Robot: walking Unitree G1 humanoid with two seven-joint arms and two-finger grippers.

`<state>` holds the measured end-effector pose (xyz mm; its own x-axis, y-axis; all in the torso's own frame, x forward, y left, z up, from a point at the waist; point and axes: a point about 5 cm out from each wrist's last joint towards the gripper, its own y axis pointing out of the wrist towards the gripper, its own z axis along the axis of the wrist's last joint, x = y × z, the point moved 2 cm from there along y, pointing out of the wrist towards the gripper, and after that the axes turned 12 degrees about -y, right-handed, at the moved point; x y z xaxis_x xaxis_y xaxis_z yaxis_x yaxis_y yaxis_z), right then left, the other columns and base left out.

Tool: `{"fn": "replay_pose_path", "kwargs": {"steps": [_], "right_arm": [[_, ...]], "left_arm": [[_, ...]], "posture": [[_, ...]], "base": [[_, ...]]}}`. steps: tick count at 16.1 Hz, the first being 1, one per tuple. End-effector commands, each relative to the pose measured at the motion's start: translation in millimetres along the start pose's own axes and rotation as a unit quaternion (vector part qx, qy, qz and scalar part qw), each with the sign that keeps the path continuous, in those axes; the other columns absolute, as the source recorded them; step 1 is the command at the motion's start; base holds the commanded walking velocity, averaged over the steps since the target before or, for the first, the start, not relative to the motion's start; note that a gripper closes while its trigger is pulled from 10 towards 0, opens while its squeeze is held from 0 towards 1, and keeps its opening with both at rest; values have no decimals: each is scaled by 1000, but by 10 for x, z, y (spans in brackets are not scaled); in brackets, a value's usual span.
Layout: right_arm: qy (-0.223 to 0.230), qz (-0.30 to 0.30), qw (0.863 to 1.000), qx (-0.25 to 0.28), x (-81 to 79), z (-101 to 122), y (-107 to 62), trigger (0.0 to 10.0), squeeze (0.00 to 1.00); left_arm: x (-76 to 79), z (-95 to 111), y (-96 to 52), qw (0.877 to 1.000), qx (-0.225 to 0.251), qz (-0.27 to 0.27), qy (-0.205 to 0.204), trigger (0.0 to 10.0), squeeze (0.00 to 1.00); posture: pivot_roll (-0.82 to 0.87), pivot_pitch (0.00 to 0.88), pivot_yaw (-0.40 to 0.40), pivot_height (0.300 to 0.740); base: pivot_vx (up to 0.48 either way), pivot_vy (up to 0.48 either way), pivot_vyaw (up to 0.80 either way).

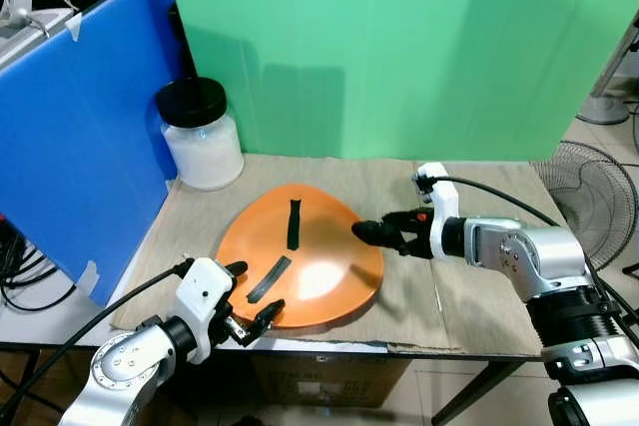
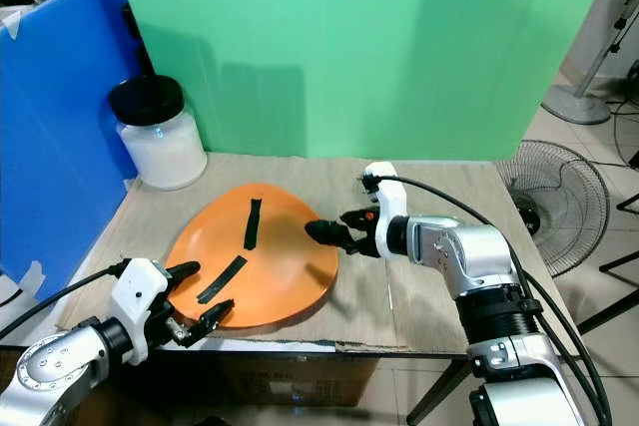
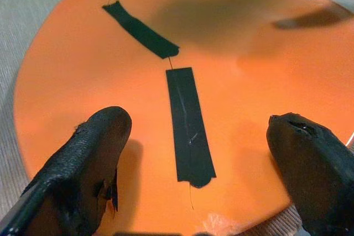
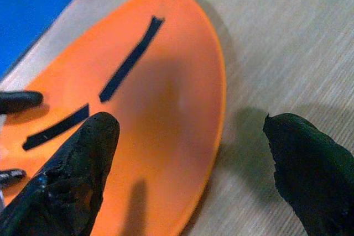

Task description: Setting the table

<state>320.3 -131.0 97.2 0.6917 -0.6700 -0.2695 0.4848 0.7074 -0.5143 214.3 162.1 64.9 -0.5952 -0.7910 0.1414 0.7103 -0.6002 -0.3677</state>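
Behind orange plate point(image 1: 319, 266): lidded jar point(image 1: 201, 135); left hand point(image 1: 253, 298), right hand point(image 1: 366, 231) both agape, empty.

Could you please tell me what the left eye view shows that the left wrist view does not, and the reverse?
The left eye view alone takes in the white jar with its black lid, the blue panel, the fan and the right end effector at the plate's right edge. The left wrist view alone gives a close-up of the left end effector open, straddling the nearer tape strip. Both show the orange plate and two tape strips.
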Motion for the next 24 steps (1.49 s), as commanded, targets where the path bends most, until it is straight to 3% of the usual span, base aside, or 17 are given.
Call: {"fn": "replay_pose_path", "kwargs": {"steps": [1,3,4,5,12,19,20,22,24], "right_arm": [[-15,0,1000,-8,14,32,-4,10000,1000],[-13,4,1000,-12,16,24,3,10000,1000],[-13,7,1000,-16,12,18,15,10000,847],[-13,7,1000,-21,22,6,32,10000,0],[6,41,999,-18,-66,-16,109,10000,0],[52,104,993,-5,-323,-135,328,10000,0],[64,113,992,-5,-345,-166,343,7882,0],[83,124,989,-3,-364,-211,355,353,0],[103,132,986,1,-371,-253,358,0,0]], "left_arm": [[28,-129,6,1000,-24,-9,-1,10000,0],[41,-174,9,999,-30,-13,-3,10000,0],[49,-206,4,999,-34,-16,-6,10000,0],[53,-260,-1,999,-41,-18,-6,10000,0],[114,-373,23,998,-46,-28,-11,10000,0],[160,-382,67,998,-40,-43,-3,10000,0],[158,-380,68,998,-39,-43,-2,10000,0],[153,-375,73,998,-38,-43,0,10000,0],[147,-373,73,998,-36,-42,2,10000,0]], "posture": [[-103,0,7,740],[-101,0,4,740],[-100,0,3,740],[-100,0,3,740],[-104,0,-2,740],[-106,0,-4,740],[-106,0,-4,740],[-105,0,-4,740],[-104,0,-5,740]], "base": [[0,0,0],[0,0,0],[0,0,0],[0,0,0],[0,0,0],[0,0,0],[0,0,0],[0,0,0],[0,0,0]]}}
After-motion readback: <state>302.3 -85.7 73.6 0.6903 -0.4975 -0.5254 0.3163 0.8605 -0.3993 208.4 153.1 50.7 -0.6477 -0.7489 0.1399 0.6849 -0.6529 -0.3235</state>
